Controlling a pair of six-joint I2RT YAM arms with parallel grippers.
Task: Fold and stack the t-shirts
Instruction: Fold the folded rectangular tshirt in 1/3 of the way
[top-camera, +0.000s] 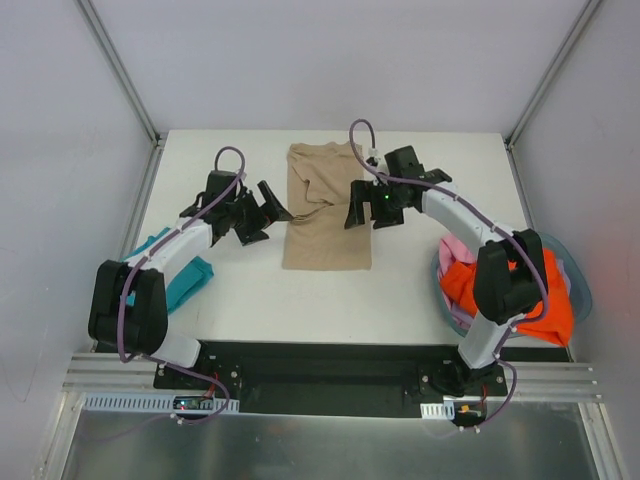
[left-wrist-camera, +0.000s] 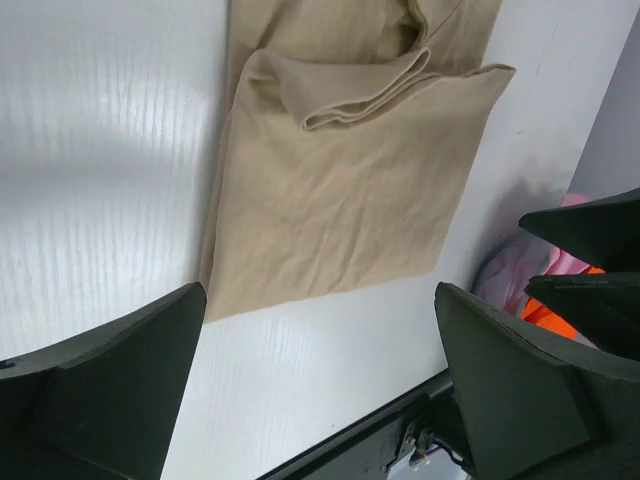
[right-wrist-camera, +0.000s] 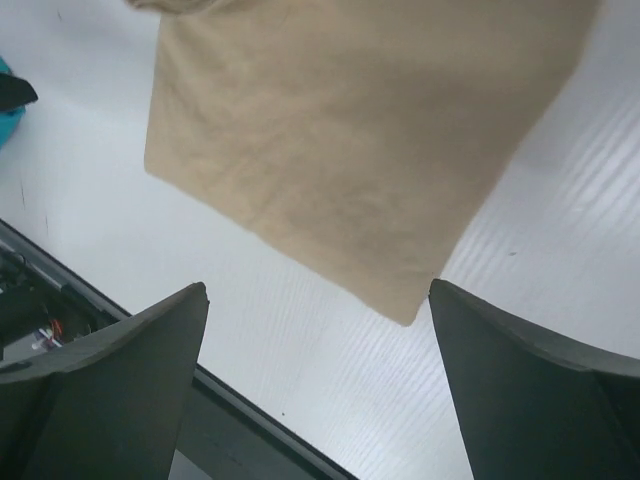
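1. Lying on the middle of the surface (top-camera: 420, 290), toward its far edge, is the tan t-shirt (top-camera: 327, 225).
2. The left claw (top-camera: 262, 218) stands open beside the shirt's left side, holding nothing.
3. The right claw (top-camera: 368, 212) stands open at its right side, empty.
4. The teal t-shirt (top-camera: 188, 282) lies at the left edge.

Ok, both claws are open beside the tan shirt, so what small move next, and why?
Probably bring the left claw and right claw to the near corners of the tan shirt and grip. Both stand open and empty beside it, and it lies as a long strip, not yet halved.
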